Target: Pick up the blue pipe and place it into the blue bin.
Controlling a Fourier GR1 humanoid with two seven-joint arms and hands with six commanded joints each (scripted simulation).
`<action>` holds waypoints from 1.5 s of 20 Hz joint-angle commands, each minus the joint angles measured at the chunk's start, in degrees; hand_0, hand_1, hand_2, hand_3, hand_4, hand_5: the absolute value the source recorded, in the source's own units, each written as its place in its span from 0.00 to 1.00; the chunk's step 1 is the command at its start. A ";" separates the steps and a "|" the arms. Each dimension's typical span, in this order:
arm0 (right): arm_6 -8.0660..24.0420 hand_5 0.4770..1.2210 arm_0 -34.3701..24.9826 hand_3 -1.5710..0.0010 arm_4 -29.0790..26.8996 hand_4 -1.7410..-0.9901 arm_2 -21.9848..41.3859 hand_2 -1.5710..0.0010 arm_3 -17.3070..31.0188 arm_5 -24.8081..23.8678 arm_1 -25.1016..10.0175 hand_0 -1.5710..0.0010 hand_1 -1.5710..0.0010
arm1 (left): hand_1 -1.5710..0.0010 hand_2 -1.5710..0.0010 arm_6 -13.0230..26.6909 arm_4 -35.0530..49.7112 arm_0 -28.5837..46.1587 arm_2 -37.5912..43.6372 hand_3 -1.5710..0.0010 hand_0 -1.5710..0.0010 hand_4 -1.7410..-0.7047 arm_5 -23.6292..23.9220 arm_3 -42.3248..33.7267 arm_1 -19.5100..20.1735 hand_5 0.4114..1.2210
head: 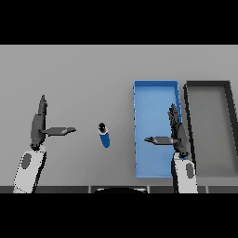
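- The short blue cylindrical pipe lies on the flat grey table just left of the frame's centre. Its dark open end points toward the top of the frame, and its body slants slightly down and to the right.
- The shallow blue rectangular bin sits right of centre, its long sides running up and down the frame. The pipe lies outside it, near its left wall but not touching.
- A dark grey rectangular bin stands just beside the blue one, at the right of the frame.
- My left hand is at the left of the frame, fingers straight and pointing up, thumb stuck out toward the pipe. It holds nothing, and a gap of bare table lies between thumb tip and pipe.
- My right hand is over the right side of the blue bin, fingers straight, thumb pointing left, spread wide and empty.
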 commanded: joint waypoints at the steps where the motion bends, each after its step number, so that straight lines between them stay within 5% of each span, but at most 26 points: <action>1: -0.01 0.19 0.01 1.00 0.05 0.69 0.08 1.00 -0.02 -0.09 0.10 1.00 1.00 | 1.00 1.00 -0.29 0.06 0.03 0.10 1.00 1.00 0.64 -0.04 0.02 0.06 0.22; 6: -0.16 0.19 0.57 1.00 0.74 0.69 1.08 1.00 -0.17 -0.49 1.21 1.00 1.00 | 1.00 1.00 -1.46 0.58 0.66 0.58 1.00 1.00 0.64 -0.98 0.13 0.70 0.22; 7: -2.93 0.19 1.99 1.00 3.56 0.69 3.13 1.00 -2.18 1.09 -1.50 1.00 1.00 | 1.00 1.00 -3.89 0.86 0.80 -1.38 1.00 1.00 0.64 -8.81 -0.14 4.99 0.22; 9: -4.72 0.19 4.49 1.00 7.23 0.69 5.99 1.00 -5.06 2.34 -3.82 1.00 1.00 | 1.00 1.00 -5.96 1.87 1.02 -2.47 1.00 1.00 0.64 -17.19 -0.16 10.09 0.22; 15: -1.75 0.17 5.74 1.00 11.26 0.74 7.59 1.00 -7.60 1.31 -5.38 1.00 1.00 | 1.00 1.00 -7.33 3.13 0.84 -3.17 1.00 1.00 0.63 -23.21 0.21 12.80 0.24; 19: -2.68 0.17 5.05 1.00 11.28 0.73 7.43 1.00 -6.57 1.71 -5.91 1.00 1.00 | 1.00 1.00 -9.22 3.96 3.35 -6.00 1.00 1.00 0.62 -28.62 -4.71 14.57 0.19; 24: -3.03 0.18 4.82 1.00 11.40 0.71 8.11 1.00 -6.82 2.20 -5.63 1.00 1.00 | 1.00 1.00 -6.88 2.13 4.57 -12.09 1.00 1.00 0.56 -31.51 -9.09 12.25 0.11; 30: -2.40 0.19 6.34 1.00 11.56 0.69 8.67 1.00 -8.88 1.99 -5.16 1.00 1.00 | 1.00 1.00 -6.58 -4.63 3.77 -17.19 1.00 1.00 0.54 -28.46 -9.37 6.82 0.07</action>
